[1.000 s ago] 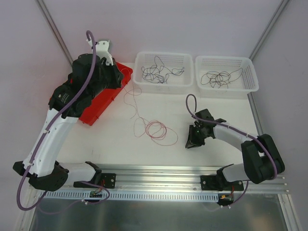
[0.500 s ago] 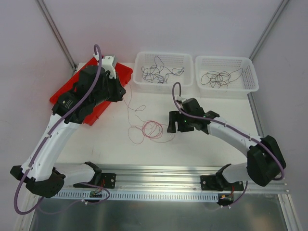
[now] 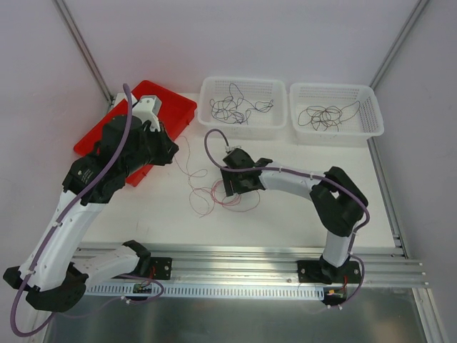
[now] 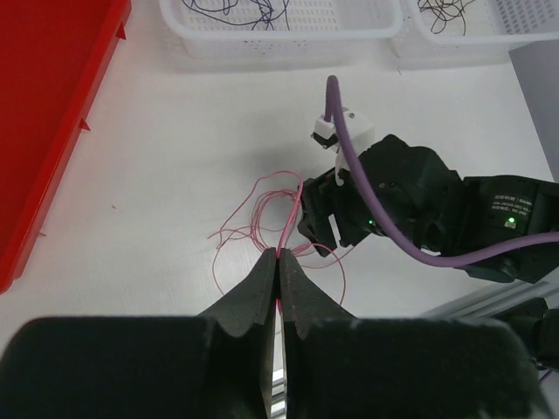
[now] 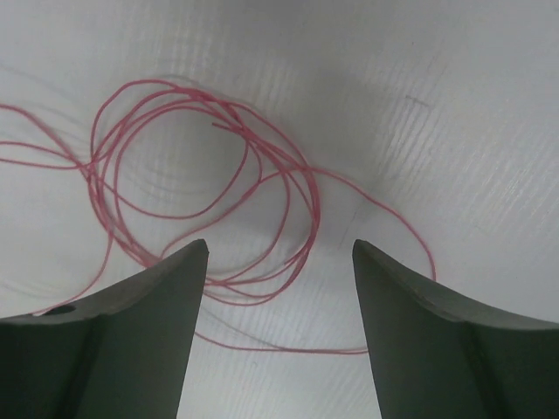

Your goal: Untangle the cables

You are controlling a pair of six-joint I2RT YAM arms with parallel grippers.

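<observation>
Here, the right gripper's [image 5: 279, 249] fingers [image 5: 131, 305] stand wide apart, straddling the coil of red-pink cable [image 5: 316, 209] on the table [image 3: 300, 207]. The left gripper's [image 4: 278, 257] fingers [image 4: 253, 297] are pressed together to the left of that coil, seemingly pinching one strand of it. Beyond the coil, dark cables [image 3: 235, 107] lie in two white baskets [image 3: 243, 130].

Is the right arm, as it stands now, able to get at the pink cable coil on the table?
Probably yes. The right gripper is open just above the pink cable coil, with nothing between them. The left gripper pinches only one strand, off to the side.
</observation>
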